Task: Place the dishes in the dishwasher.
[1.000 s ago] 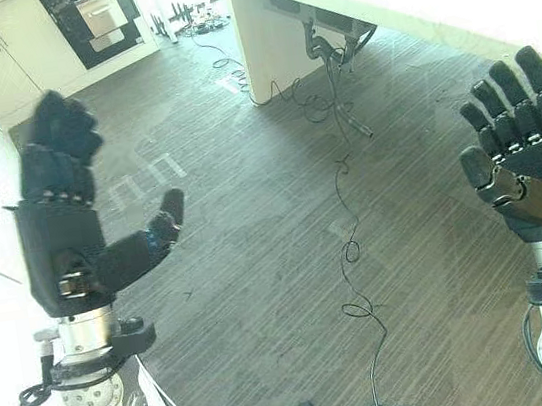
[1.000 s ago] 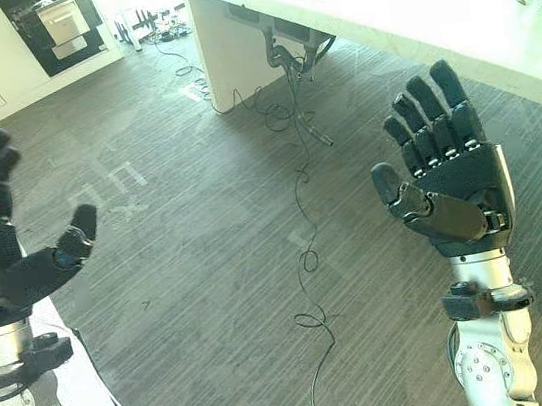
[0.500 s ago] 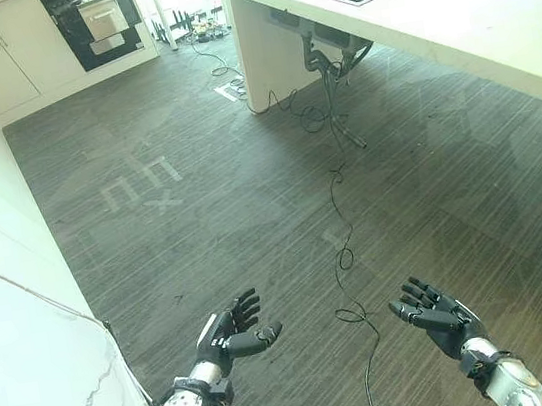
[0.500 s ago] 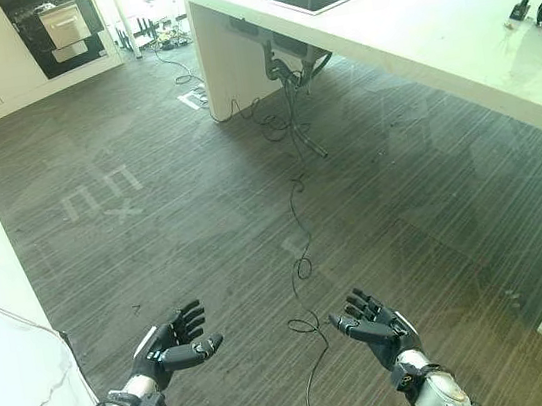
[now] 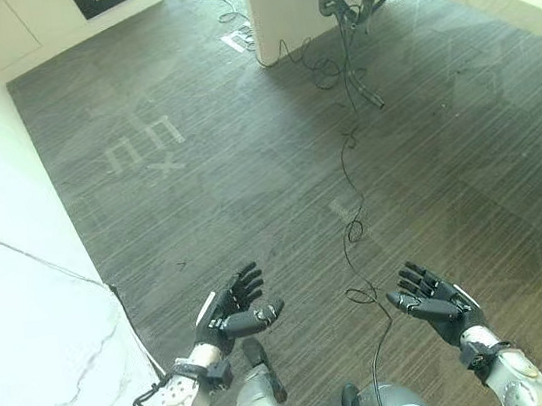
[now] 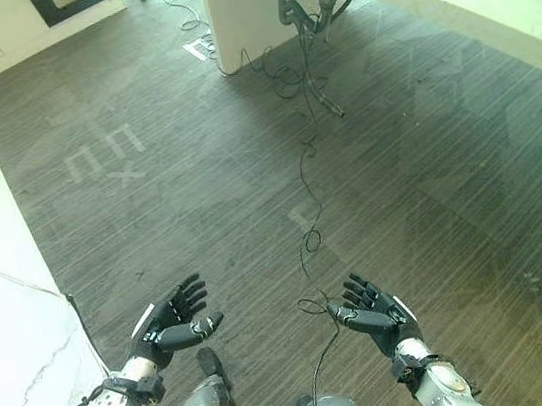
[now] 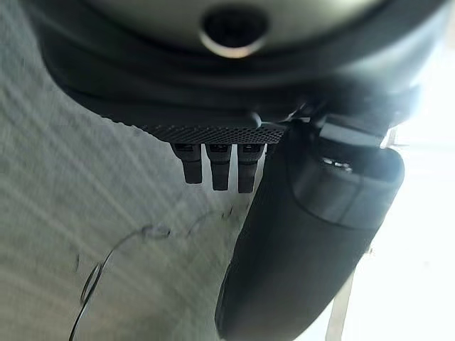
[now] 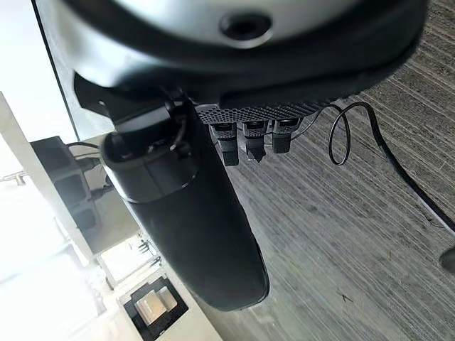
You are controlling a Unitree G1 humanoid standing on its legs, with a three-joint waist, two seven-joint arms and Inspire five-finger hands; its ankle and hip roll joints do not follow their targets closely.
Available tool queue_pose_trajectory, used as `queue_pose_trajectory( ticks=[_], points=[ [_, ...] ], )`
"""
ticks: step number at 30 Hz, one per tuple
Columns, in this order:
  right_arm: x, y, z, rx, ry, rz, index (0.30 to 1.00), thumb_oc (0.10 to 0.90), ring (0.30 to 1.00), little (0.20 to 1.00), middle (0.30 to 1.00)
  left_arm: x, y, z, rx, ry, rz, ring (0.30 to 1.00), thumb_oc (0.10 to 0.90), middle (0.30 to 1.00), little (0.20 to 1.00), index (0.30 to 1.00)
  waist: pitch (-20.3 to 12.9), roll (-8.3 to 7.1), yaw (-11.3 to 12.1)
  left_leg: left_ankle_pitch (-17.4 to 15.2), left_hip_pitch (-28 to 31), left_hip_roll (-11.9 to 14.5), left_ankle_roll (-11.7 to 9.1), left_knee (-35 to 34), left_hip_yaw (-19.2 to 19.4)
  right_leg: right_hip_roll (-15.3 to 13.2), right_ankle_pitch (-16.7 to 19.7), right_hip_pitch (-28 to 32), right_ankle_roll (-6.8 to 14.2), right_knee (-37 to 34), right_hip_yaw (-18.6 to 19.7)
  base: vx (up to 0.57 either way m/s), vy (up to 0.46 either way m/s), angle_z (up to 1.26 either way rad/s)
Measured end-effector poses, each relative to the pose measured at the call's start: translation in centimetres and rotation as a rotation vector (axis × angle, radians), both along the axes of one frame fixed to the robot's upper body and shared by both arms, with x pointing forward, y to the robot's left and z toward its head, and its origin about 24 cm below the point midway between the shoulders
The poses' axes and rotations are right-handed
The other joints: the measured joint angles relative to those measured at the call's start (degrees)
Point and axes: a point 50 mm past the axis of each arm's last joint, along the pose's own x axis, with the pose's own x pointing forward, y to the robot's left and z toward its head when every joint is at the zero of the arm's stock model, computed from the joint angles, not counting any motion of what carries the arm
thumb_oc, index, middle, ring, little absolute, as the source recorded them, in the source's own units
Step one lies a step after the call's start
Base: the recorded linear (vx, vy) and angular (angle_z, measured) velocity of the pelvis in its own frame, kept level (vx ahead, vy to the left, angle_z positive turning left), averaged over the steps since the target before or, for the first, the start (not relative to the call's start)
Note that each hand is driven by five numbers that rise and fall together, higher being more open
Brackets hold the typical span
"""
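I am holding my left hand (image 5: pixel 228 313) and right hand (image 5: pixel 437 303) low in the frame over the dark wood-grain floor (image 5: pixel 246 166), fingers released and grasping nothing; no dish is picked up yet, so the whole task is left.

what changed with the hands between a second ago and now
A second ago both hands were raised close to the head camera; now the left hand and right hand hang low over the wood floor. The camera has also tilted down since then. Both hands stayed open and hold nothing.

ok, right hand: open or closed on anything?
Open, holding nothing. The right hand hangs palm-inward over the floor with fingers spread and relaxed.
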Motion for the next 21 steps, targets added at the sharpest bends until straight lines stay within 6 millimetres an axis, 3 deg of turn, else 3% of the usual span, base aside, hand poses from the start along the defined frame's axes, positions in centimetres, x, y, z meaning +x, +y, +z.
queue_pose_trajectory(
  ticks=[3,4,5,6,7,9,10,11,12,13,15,16,17,18,19,20,21],
  points=[
    [0.3,0.0,0.4,0.030,-0.043,-0.002,0.900,0.800,0.900,0.900,0.900,0.2,-0.2,0.2,-0.006,-0.009,-0.051,0.900,0.800,0.900,0.900,0.900,-0.10,0.10,1.37,-0.02,2.58,-4.35,0.08,0.74,-4.09,-0.23,0.43,3.87,1.17,-4.21,2.57,0.41,0.195,-0.37],
    [0.4,0.3,0.4,0.051,-0.060,-0.010,0.900,0.800,0.900,0.900,0.900,0.3,-0.1,0.3,-0.002,-0.008,-0.073,0.900,0.800,0.900,0.900,0.900,-0.19,-0.36,1.81,1.48,2.94,-6.09,2.21,3.03,-4.50,-1.09,0.54,6.70,2.17,-6.63,2.91,0.39,0.257,-0.28],
    [0.4,0.6,0.5,0.073,-0.080,-0.024,0.900,0.800,0.900,0.900,0.900,0.6,-0.1,0.3,0.003,0.005,-0.098,0.900,0.800,0.900,0.900,0.900,-0.93,-1.67,2.29,0.04,3.77,-8.00,5.04,6.51,-2.22,-3.10,-0.10,9.04,3.85,-7.82,2.69,0.44,0.350,-0.03],
    [0.4,0.5,0.9,0.073,-0.106,-0.036,0.900,0.800,0.900,0.900,0.900,1.1,-0.5,0.4,0.004,0.008,-0.123,0.900,0.800,0.900,0.900,0.900,-1.04,-1.43,2.08,-2.24,3.93,-8.52,6.39,8.67,-1.51,-4.19,-0.64,8.86,4.71,-4.54,1.55,0.37,0.341,0.51],
    [0.9,0.7,2.3,0.079,-0.182,-0.066,0.900,0.800,0.900,0.900,0.900,1.8,-1.2,1.0,0.026,-0.005,-0.177,0.900,0.800,0.900,0.900,0.900,-1.87,-0.14,0.82,-6.89,3.20,-10.00,9.59,14.03,0.29,-9.65,1.74,-0.15,8.08,18.53,-0.15,0.36,0.311,0.80],
    [0.9,1.8,2.9,0.144,-0.237,-0.105,0.900,0.800,0.900,0.900,0.900,2.1,-0.8,1.9,0.098,-0.019,-0.218,0.900,0.800,0.900,0.900,0.900,-3.84,-1.35,0.77,-11.90,4.42,-13.52,12.30,15.42,0.89,-14.27,8.05,-11.21,10.30,38.12,4.23,0.21,0.112,0.69],
    [1.7,2.4,3.4,0.162,-0.263,-0.095,0.900,0.800,0.900,0.900,0.900,2.4,-0.4,2.3,0.140,-0.021,-0.216,0.900,0.800,0.900,0.900,0.900,-3.82,-1.08,0.80,-12.44,5.45,-14.63,12.86,14.65,0.93,-15.15,9.09,-15.55,9.40,42.09,4.65,0.20,-0.038,0.22],
    [2.5,3.0,4.0,0.169,-0.286,-0.067,0.900,0.800,0.900,0.900,0.900,2.5,-0.1,2.6,0.164,-0.012,-0.207,0.900,0.800,0.900,0.900,0.900,-3.69,0.62,0.98,-12.45,7.51,-15.22,12.49,11.15,0.78,-13.63,6.99,-21.08,8.78,41.68,3.68,0.32,-0.159,0.01],
    [2.6,3.6,3.8,0.175,-0.279,-0.041,0.900,0.800,0.900,0.900,0.900,2.2,0.3,2.4,0.177,0.011,-0.203,0.900,0.800,0.900,0.900,0.900,-3.35,1.54,0.75,-11.57,11.88,-15.93,12.03,6.13,0.69,-10.52,4.27,-23.85,7.21,34.77,1.70,0.41,-0.221,-0.06],
    [2.1,3.7,3.3,0.175,-0.257,-0.035,0.900,0.800,0.900,0.900,0.900,1.5,0.4,2.3,0.177,0.027,-0.200,0.900,0.800,0.900,0.900,0.900,-3.35,1.40,0.27,-11.78,15.51,-16.53,11.64,2.93,0.60,-7.89,2.91,-24.13,6.83,26.07,-0.17,0.49,-0.279,-0.05],
    [1.4,3.1,3.1,0.165,-0.249,-0.045,0.900,0.800,0.900,0.900,0.900,0.8,0.1,2.5,0.178,0.015,-0.217,0.900,0.800,0.900,0.900,0.900,-3.36,1.13,-1.13,-12.99,18.66,-17.46,9.66,-0.06,0.03,-4.65,3.68,-24.48,5.95,8.16,-3.50,0.51,-0.260,0.19],
    [0.6,2.2,2.9,0.155,-0.240,-0.071,0.900,0.800,0.900,0.900,0.900,1.0,-0.2,2.6,0.194,0.003,-0.246,0.900,0.800,0.900,0.900,0.900,-3.09,-0.24,-2.33,-15.06,19.91,-19.39,8.38,-0.17,-0.99,-4.36,5.40,-25.68,6.34,-5.03,-4.93,0.70,-0.313,0.54],
    [0.0,0.8,2.5,0.148,-0.228,-0.122,0.900,0.800,0.900,0.900,0.900,1.4,-0.3,2.7,0.225,0.003,-0.272,0.900,0.800,0.900,0.900,0.900,-2.61,-3.55,-3.72,-17.17,20.74,-23.43,9.60,2.21,-1.05,-8.58,8.00,-32.04,7.25,-9.48,-5.46,0.56,-0.282,0.61],
    [-0.2,0.1,2.2,0.146,-0.213,-0.149,0.900,0.800,0.900,0.900,0.900,1.3,-0.2,2.3,0.244,0.025,-0.277,0.900,0.800,0.900,0.900,0.900,-1.98,-3.83,-4.90,-19.34,21.84,-24.20,10.54,3.41,-0.40,-10.59,9.63,-34.59,5.60,-7.47,-6.36,0.59,-0.310,0.30],
    [-0.7,-0.7,1.4,0.142,-0.171,-0.178,0.900,0.800,0.900,0.900,0.900,0.3,-0.1,1.2,0.263,0.087,-0.292,0.900,0.800,0.900,0.900,0.900,-1.80,-3.31,-5.08,-21.46,25.37,-24.23,9.19,3.50,0.28,-10.98,10.93,-35.92,3.02,-3.01,-6.75,0.43,-0.247,-0.09],
    [-1.3,-1.3,1.1,0.125,-0.145,-0.183,0.900,0.800,0.900,0.900,0.900,-0.5,-0.3,0.4,0.268,0.129,-0.313,0.900,0.800,0.900,0.900,0.900,-1.87,-1.80,-5.13,-22.05,29.08,-23.88,8.09,2.02,0.60,-10.17,11.22,-34.07,0.85,-1.74,-7.66,0.50,-0.241,-0.35],
    [-1.7,-1.8,1.0,0.105,-0.129,-0.181,0.900,0.800,0.900,0.900,0.900,-0.9,-0.8,-0.1,0.256,0.146,-0.337,0.900,0.800,0.900,0.900,0.900,-2.34,-0.27,-5.10,-22.23,32.50,-23.61,6.70,-0.09,0.39,-9.31,11.27,-31.85,0.31,1.10,-7.81,0.53,-0.185,-0.15]
  ],
)
